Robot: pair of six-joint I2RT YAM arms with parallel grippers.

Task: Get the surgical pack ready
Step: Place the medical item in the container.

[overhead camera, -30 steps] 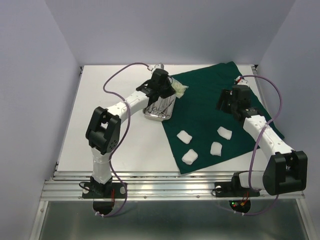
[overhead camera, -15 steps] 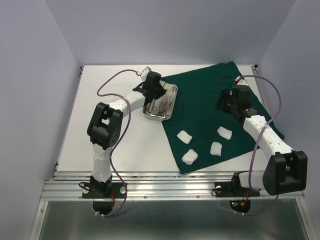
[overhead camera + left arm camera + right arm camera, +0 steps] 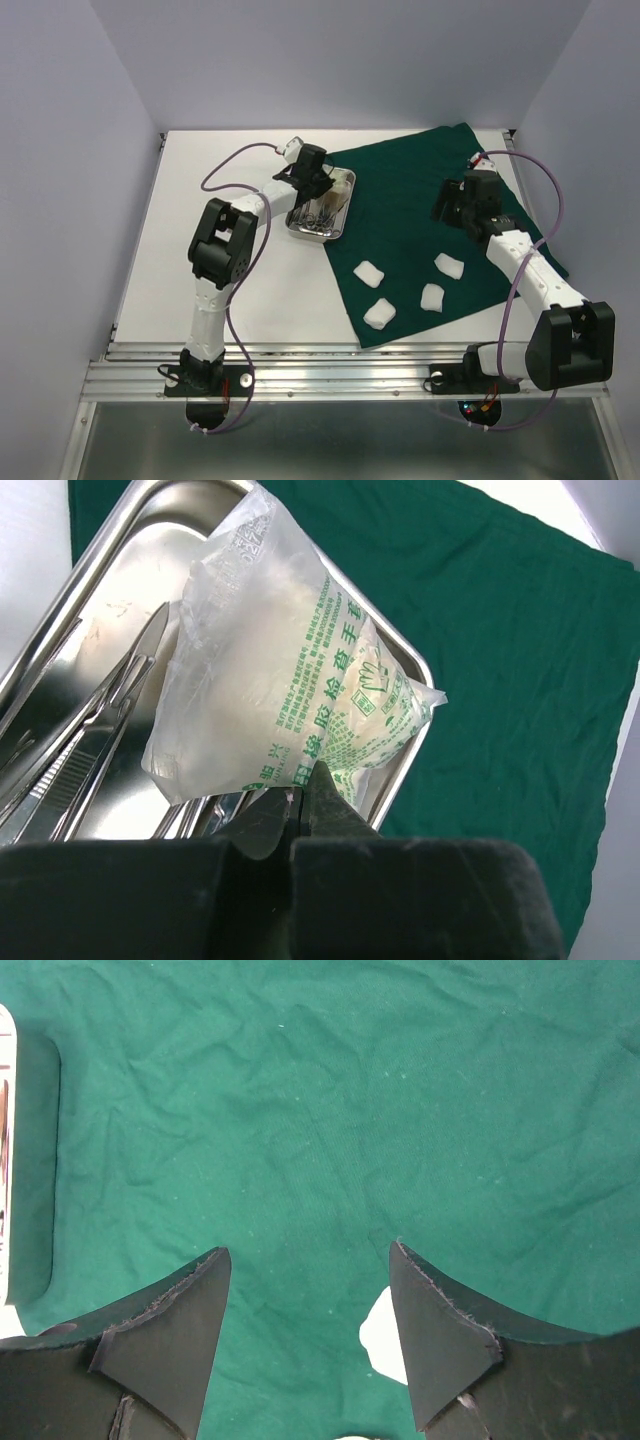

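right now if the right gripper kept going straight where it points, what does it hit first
Probably the bare green drape: the open right gripper points down at it with nothing in between. A gauze pad shows near one finger, likely just off that line, though depth is unclear.

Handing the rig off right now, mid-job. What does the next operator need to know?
The left gripper is shut on the pale packet, holding it just over the steel tray.
The right gripper is open, holding nothing, above bare drape.
The forceps lie in the tray, which sits at the drape's left edge. Four gauze pads lie loose on the drape.
Done: forceps in tray.
Left: release the packet into the tray, then probably the gauze pads and the drape.
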